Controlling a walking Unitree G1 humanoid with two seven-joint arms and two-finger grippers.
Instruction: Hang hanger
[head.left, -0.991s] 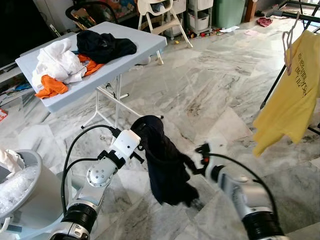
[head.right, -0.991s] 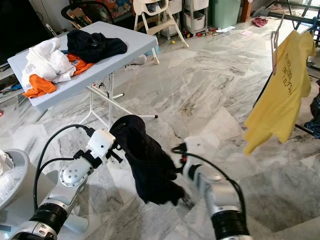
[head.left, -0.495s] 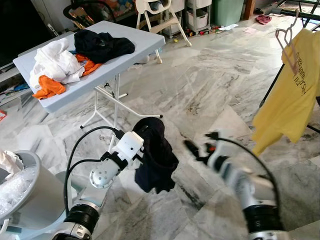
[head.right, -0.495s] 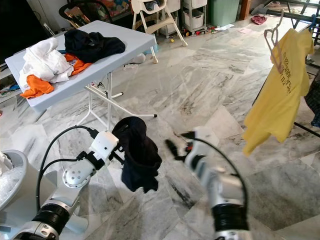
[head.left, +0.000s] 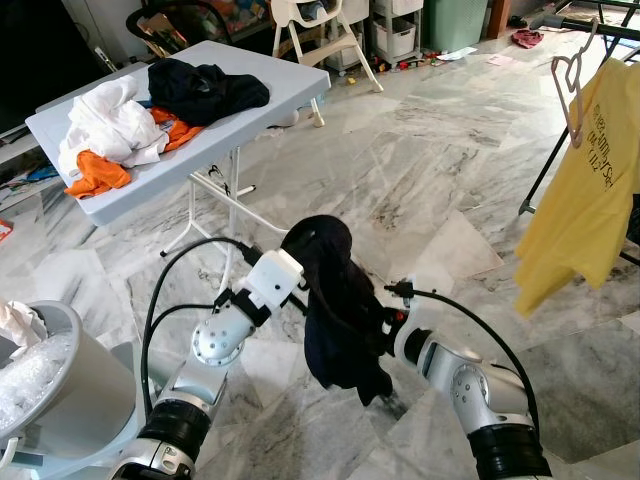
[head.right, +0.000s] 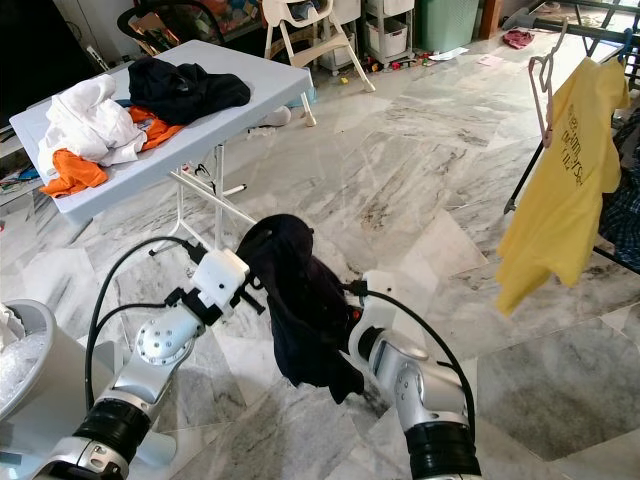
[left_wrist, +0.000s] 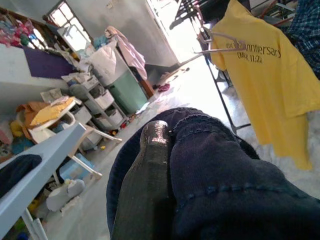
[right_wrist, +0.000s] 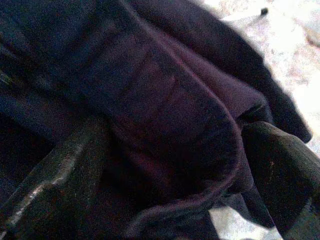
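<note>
While my left jaws (head.left: 312, 262) are holding the dark garment (head.left: 340, 300) up mid-air over the floor, my right jaws (head.left: 385, 335) are returning from open air, spread around its lower fold; rack hanging pending.

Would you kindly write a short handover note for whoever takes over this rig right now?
Left gripper: shut on the dark navy garment, held up over the marble floor.
Right gripper: open, fingers either side of a fold of the garment's lower part.
Yellow T-shirt hangs on a hanger at the rack to the right.
More clothes lie on the grey folding table.
Done: garment picked up.
Left: carry it to the rack and hang it.
</note>
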